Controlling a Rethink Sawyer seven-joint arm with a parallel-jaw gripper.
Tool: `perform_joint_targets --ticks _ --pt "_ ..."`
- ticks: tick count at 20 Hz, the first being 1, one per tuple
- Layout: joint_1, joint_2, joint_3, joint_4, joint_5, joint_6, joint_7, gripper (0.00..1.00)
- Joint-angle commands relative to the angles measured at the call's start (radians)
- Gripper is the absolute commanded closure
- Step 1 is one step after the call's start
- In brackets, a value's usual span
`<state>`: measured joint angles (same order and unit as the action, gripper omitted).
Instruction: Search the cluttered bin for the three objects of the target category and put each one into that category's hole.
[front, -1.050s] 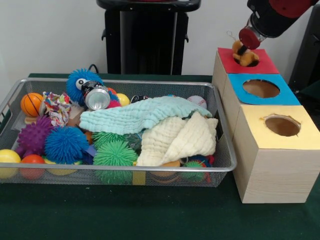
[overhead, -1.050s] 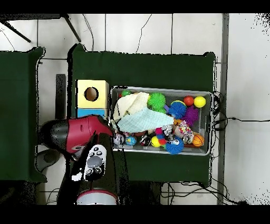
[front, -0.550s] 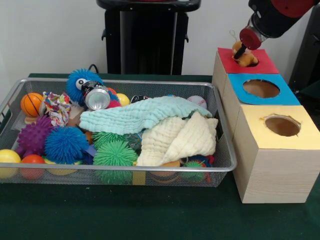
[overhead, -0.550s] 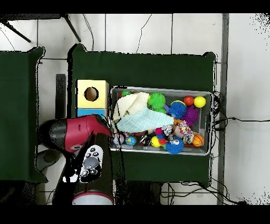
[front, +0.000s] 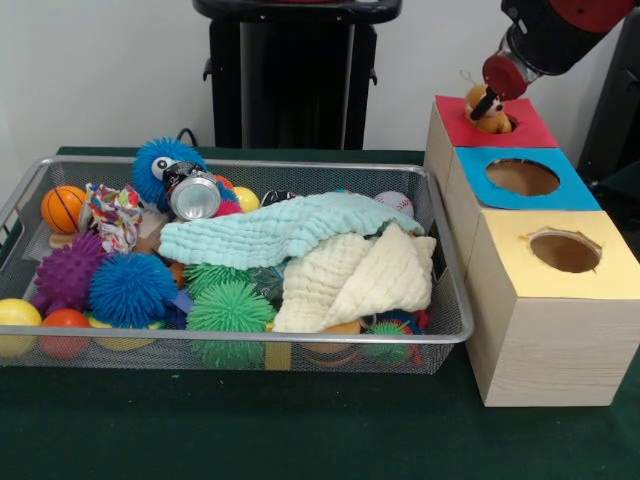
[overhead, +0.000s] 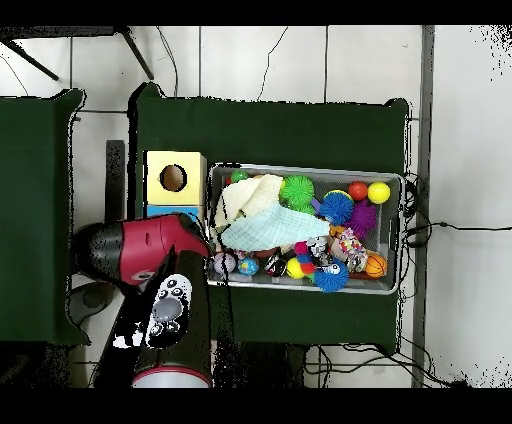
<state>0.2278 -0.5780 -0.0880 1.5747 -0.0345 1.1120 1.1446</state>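
Orange-yellow plush toy (front: 488, 108), sunk in red hole (front: 500, 122)

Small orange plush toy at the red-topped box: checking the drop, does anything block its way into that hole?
Nothing visible does. The small orange plush toy sits at the hole of the red-topped wooden box, right under the end effector.

Front and overhead, sharing bin (front: 440, 250)

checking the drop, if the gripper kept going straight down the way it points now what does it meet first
Most likely the small orange plush toy sitting in the hole of the red-topped box; the gripper hangs just above it. Depth is unclear, so contact can't be confirmed.
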Motion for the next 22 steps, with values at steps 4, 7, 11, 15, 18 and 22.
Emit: perform_joint_targets --ticks 4,7,11,15,18,22 --pt "0.009 0.015 -0.035 -0.046 0.011 0.028 0.331 0.0" --pt "0.012 -0.004 -0.043 -0.044 0.024 0.034 0.335 0.0" --pt "0.015 -0.026 -0.049 -0.066 0.045 0.084 0.344 0.0" --pt "0.02 -0.042 -0.053 -0.105 0.06 0.155 0.355 0.0" --pt "0.023 -0.05 -0.056 -0.119 0.071 0.181 0.36 0.0" --pt "0.031 -0.05 -0.062 -0.134 0.079 0.196 0.366 0.0"
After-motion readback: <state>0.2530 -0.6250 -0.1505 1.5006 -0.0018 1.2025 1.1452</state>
